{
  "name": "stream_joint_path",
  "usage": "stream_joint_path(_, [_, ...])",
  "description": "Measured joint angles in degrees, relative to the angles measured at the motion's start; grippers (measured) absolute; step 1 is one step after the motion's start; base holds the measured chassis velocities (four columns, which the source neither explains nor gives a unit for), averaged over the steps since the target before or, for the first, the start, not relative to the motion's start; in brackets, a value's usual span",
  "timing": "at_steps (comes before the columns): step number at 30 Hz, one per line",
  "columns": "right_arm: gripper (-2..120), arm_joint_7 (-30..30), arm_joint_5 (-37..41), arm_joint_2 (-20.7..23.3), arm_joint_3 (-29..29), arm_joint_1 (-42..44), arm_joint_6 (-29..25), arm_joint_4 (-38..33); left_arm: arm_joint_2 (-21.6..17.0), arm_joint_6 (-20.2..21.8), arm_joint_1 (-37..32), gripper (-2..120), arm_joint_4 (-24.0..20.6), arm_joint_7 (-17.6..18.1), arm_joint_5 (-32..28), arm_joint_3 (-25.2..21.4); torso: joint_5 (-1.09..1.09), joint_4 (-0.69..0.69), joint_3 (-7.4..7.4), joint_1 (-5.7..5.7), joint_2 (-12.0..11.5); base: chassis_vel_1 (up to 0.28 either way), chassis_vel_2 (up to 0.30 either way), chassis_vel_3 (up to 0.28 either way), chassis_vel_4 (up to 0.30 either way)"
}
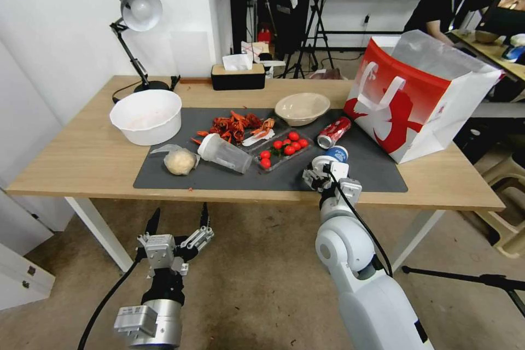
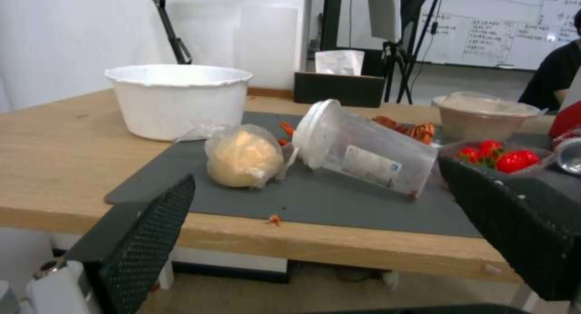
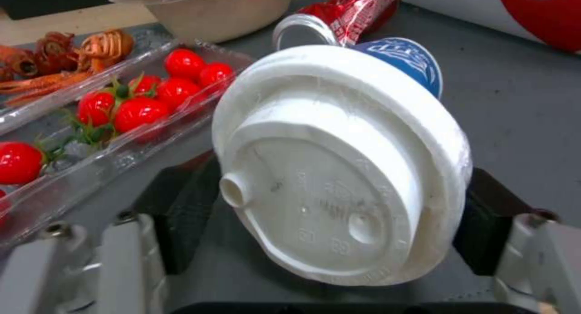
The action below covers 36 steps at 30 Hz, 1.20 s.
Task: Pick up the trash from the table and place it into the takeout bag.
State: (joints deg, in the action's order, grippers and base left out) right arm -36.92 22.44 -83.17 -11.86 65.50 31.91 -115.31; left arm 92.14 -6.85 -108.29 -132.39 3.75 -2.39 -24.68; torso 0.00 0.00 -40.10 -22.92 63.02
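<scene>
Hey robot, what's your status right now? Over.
Right gripper around blue-white cup, on mat. Left gripper open, below table edge. Takeout bag open, path clear.

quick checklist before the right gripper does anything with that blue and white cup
1. Cup sits between the fingers: ok. The blue-white lidded paper cup lies on its side with the right gripper straddling its lid end.
2. Fingers closed on the cup: cannot tell; whether the pads touch it is hidden.
3. Lid on: ok, the white lid is seated on the rim.
4. Neighbours clear: not ok. The crushed red soda can lies right behind the cup, and the clear tomato tray is close beside it.
5. Takeout bag ready: ok, upright on the table with its mouth open.
6. Left gripper out of the way: ok, open, below the table edge.
</scene>
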Motion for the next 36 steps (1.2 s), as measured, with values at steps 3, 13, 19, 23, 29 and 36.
stream_joint_path(3, [67,0.71,-0.33,0.43,-0.55,0.91,-0.7,-0.99,0.0,-0.04,-0.05,100,0.0,0.04,0.11,0.31,0.01,0.0,0.0,0.0,0.0,0.0,0.0,0.0,0.0])
stream_joint_path(13, [67,8.48,3.34,10.83,-5.64,-2.9,-3.34,-11.06,0.0,-0.07,0.02,100,-0.25,0.12,0.07,0.04,0.02,0.0,0.0,0.0,0.0,0.0,0.0,0.0,0.0])
stream_joint_path(19, [67,8.91,9.78,17.48,-6.74,-11.29,-6.66,-9.23,0.01,-0.07,0.0,100,-0.44,0.12,-0.19,-0.37,0.03,-0.02,0.0,0.0,0.0,0.0,0.0,0.0,0.0])
stream_joint_path(23, [67,8.83,12.01,19.66,-6.79,-16.55,-8.02,-7.06,0.0,-0.1,-0.12,100,-0.61,0.1,-0.35,-0.64,0.02,-0.01,-0.01,0.0,0.0,0.0,0.0,0.0,0.0])
stream_joint_path(29, [67,7.83,15.82,22.6,-6.5,-27.13,-8.48,-1.8,0.0,-0.13,-0.24,100,-1.07,0.06,-0.68,-1.05,-0.01,0.02,-0.01,-0.01,0.0,0.0,0.0,0.0,0.0])
stream_joint_path(36, [67,4.27,19.31,23.95,-6.28,-35.3,-5.61,3.99,0.0,-0.2,-0.31,100,-1.35,0.0,-0.84,-1.15,0.0,0.0,-0.01,-0.01,0.0,0.0,0.0,0.0,0.0])
